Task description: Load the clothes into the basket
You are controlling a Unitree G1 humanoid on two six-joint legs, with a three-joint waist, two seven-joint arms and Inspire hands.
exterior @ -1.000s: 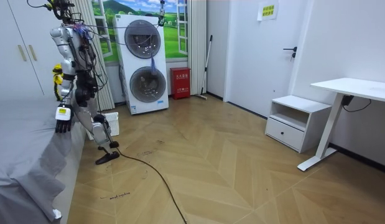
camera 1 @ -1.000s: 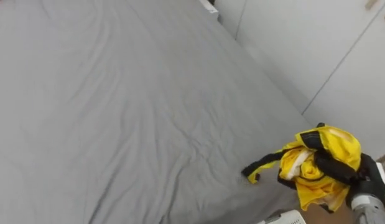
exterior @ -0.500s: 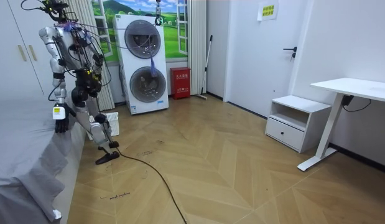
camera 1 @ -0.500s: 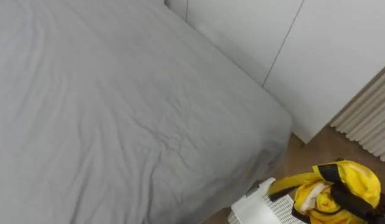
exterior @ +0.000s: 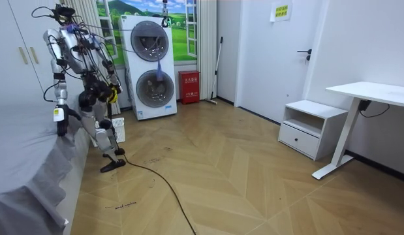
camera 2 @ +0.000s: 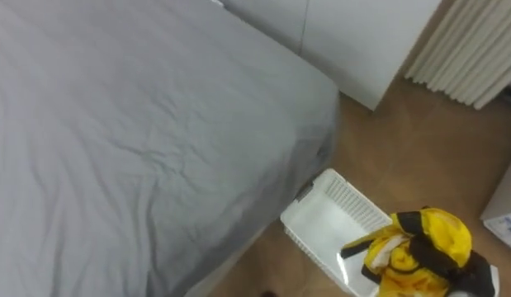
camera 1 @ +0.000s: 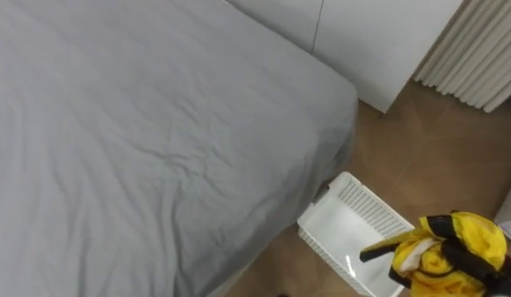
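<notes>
1. Since half a second ago the head's view has swung further right. The white laundry basket, then only a corner at the lower edge, now shows its whole open top.
2. The yellow garment with black trim was over the bed's edge a second ago. It now hangs above the basket's right end, with a black sleeve trailing across the rim, and is not yet lying inside.
3. The right hand keeps its dark fingers curled round the bunched garment.
4. In the room view the robot has turned from the bed toward the room view's right and stands at the bed's foot corner. The left hand hangs by the mattress edge; whether it is open or closed I cannot tell.
5. The grey-sheeted bed has its corner just beside the basket. Beyond it are white wardrobe doors, a pleated curtain and wooden floor. The stacked washing machines stand to the robot's right.
</notes>
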